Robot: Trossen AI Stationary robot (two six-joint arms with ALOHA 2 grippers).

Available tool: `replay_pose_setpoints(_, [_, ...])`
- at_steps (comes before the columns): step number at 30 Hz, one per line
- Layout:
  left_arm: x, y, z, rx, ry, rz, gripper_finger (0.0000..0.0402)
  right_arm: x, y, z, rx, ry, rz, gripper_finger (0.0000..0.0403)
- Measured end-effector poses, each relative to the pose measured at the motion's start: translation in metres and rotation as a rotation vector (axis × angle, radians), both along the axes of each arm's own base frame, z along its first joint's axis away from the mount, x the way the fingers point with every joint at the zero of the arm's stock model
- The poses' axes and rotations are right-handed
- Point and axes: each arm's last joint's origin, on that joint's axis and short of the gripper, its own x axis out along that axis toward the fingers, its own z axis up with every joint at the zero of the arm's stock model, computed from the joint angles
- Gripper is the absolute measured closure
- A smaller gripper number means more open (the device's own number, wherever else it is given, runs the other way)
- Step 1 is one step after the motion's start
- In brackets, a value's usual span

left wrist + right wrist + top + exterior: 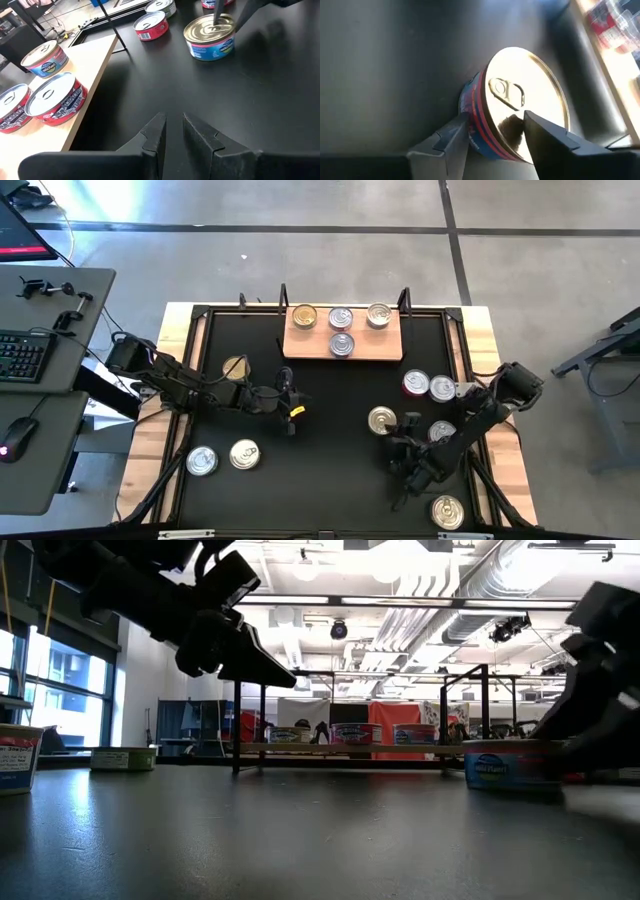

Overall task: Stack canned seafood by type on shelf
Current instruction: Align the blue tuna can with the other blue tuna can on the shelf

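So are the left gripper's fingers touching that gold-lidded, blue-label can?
Apart. The left wrist view shows a stretch of bare black tabletop between the left gripper and the gold-lidded can.

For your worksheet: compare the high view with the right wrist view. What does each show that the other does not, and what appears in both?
Only the high view shows the whole light-brown wooden shelf carrying four round tins, the left gripper hovering empty over the black tabletop, and loose tins scattered on both sides.

Only the right wrist view shows the pull-tab and the blue-and-red side label of the gold-lidded flat tin, which lies between the open fingers.

Both show the right gripper and that tabletop.
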Motion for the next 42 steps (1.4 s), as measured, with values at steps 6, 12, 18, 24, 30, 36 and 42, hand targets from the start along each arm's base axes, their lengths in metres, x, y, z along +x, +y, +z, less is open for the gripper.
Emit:
replay_pose_setpoints(6, [0.0,0.0,0.0,0.0,0.0,-0.001,0.0348,-0.008,-0.016,-0.022,-0.034,-0.09,0.062,0.029])
replay_pose_setpoints(12, [0.0,0.0,0.0,-0.002,-0.001,-0.001,0.0348,0.0,-0.024,-0.021,-0.079,-0.073,0.058,0.0378])
replay_pose_setpoints(18, [0.0,0.0,0.0,-0.002,-0.002,-0.001,0.0348,0.022,-0.019,-0.009,-0.061,-0.03,0.072,0.0395])
replay_pose_setpoints(24, [0.0,0.0,0.0,-0.002,-0.001,-0.001,0.0348,0.037,-0.01,0.01,-0.062,0.061,0.078,0.0402])
replay_pose_setpoints(30, [0.0,0.0,0.0,-0.002,-0.001,-0.001,0.0348,0.048,0.0,0.033,-0.109,0.123,0.104,0.0403])
replay_pose_setpoints(36, [0.0,0.0,0.0,-0.001,0.0,-0.001,0.0348,0.051,0.0,0.043,-0.177,0.104,0.091,0.0401])
replay_pose_setpoints(42, [0.0,0.0,0.0,-0.001,0.0,-0.001,0.0348,0.053,-0.005,0.04,-0.066,0.136,0.057,0.0401])
